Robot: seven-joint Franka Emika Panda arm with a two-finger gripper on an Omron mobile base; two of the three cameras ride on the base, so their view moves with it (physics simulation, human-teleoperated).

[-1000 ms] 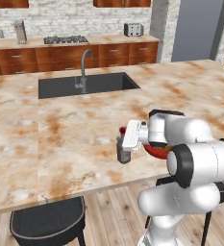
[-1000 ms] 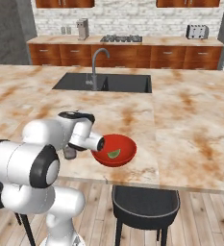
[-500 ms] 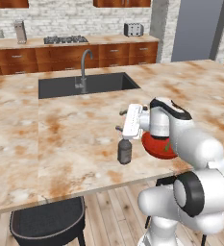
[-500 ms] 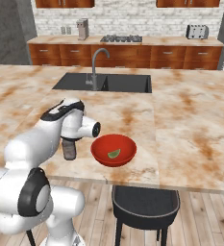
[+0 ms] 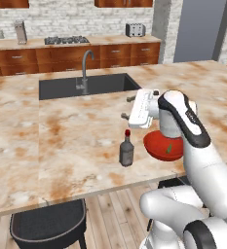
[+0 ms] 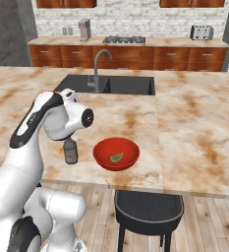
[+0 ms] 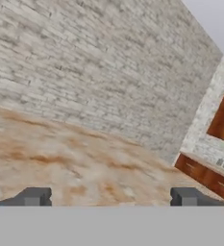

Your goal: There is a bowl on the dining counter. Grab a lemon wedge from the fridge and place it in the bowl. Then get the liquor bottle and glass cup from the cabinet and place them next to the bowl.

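Light is even and bright across my three views, with no clear source. The counter (image 5: pixel 61 141) carries no glare; the liquor bottle (image 5: pixel 126 150) casts a faint soft shadow. Rendering is coarse: my hand view's brick wall (image 7: pixel 84 72) is blurry, edges undistorted.

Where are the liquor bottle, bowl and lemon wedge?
liquor bottle (image 5: pixel 126 151): left base view, body.
bowl (image 6: pixel 105 148): right base view, inner wall.
lemon wedge (image 6: pixel 116 157): right base view, middle of wedge.
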